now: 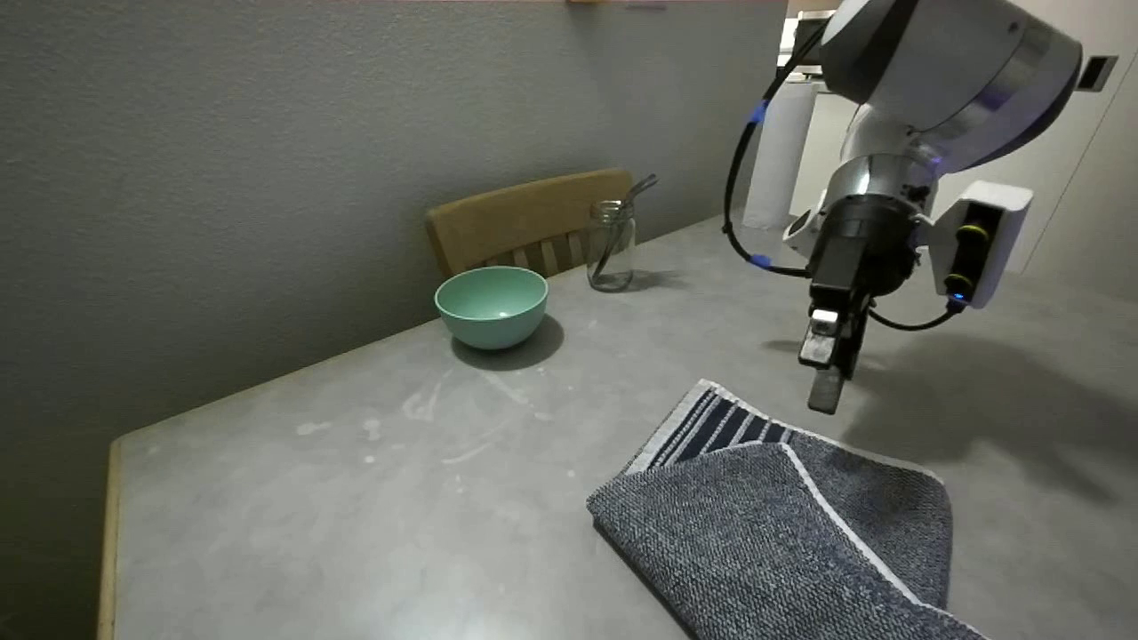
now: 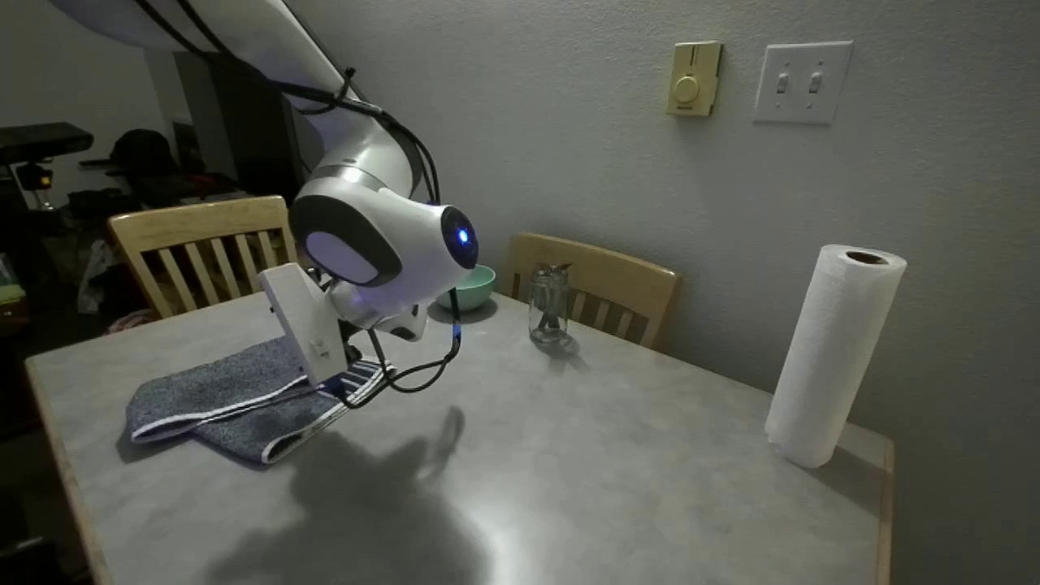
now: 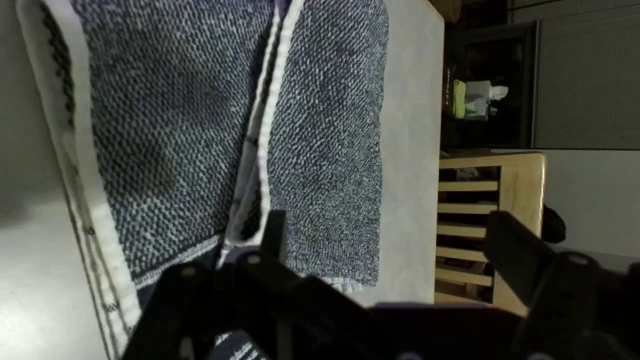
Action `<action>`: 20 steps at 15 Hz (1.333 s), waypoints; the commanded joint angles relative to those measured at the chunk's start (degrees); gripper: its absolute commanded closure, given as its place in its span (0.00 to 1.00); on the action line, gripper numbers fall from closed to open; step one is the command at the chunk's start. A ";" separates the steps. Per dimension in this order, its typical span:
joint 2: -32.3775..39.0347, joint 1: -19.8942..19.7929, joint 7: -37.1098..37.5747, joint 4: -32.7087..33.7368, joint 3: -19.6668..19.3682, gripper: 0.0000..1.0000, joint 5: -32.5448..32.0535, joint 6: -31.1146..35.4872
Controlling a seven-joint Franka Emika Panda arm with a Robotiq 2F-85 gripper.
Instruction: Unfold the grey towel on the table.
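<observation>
The grey towel [image 1: 738, 533] is lying partly folded on the table [image 1: 338, 524], an upper layer covering some of a lower one, with stripes showing at one end. Near that end the gripper [image 3: 389, 230] is hanging with its jaws spread wide, probably clear of the cloth, though the wrist view is giving little light there. Beyond, a teal bowl [image 1: 492, 311] and a glass jar [image 1: 612, 253] are standing near the table's edge, a wooden chair [image 1: 533, 215] rising behind them. A paper towel roll [image 2: 835, 357] is standing near a table corner.

One towel [image 1: 738, 533], one table [image 1: 293, 533], one bowl [image 1: 492, 313], one jar [image 1: 612, 249], one paper roll [image 2: 833, 357], two chairs [image 2: 203, 214] [image 2: 601, 266], two switches [image 2: 782, 83] [image 2: 816, 82]
</observation>
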 commanded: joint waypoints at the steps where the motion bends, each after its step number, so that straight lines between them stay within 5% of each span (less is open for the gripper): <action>1: 5.47 1.62 4.48 6.30 0.96 0.00 -2.24 0.05; 11: 8.40 3.16 14.76 11.17 2.27 0.00 -14.27 2.86; 20: 13.59 2.47 14.20 14.87 5.88 0.00 -14.48 4.42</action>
